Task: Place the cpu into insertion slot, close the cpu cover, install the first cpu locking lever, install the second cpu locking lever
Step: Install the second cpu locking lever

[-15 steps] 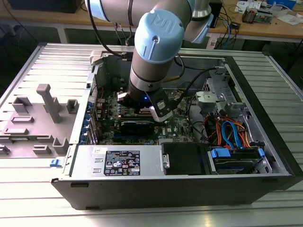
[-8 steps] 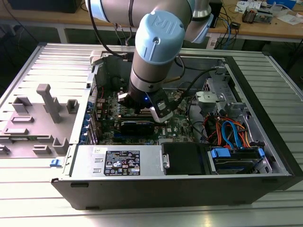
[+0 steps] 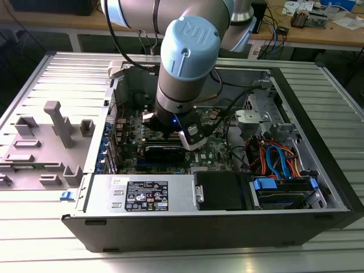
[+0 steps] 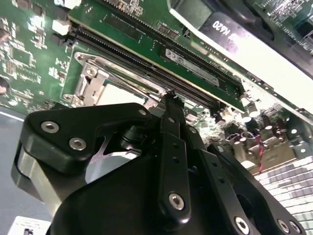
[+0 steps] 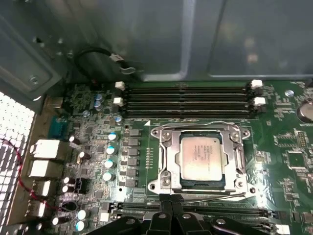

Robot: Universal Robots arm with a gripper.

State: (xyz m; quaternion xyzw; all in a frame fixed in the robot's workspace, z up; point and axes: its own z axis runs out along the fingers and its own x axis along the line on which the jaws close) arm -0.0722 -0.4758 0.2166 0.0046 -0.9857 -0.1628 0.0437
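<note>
Here the cpu (image 5: 202,158) sits under the cpu cover (image 5: 166,159), memory slots (image 5: 188,100) beside, jaws clenched empty.

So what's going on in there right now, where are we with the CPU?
The cpu already sits in the insertion slot with the cpu cover closed down around it. The gripper is low over the motherboard at the socket's edge, fingers pinched together, holding nothing visible. In the exterior view the arm reaches down into the open computer case.
</note>
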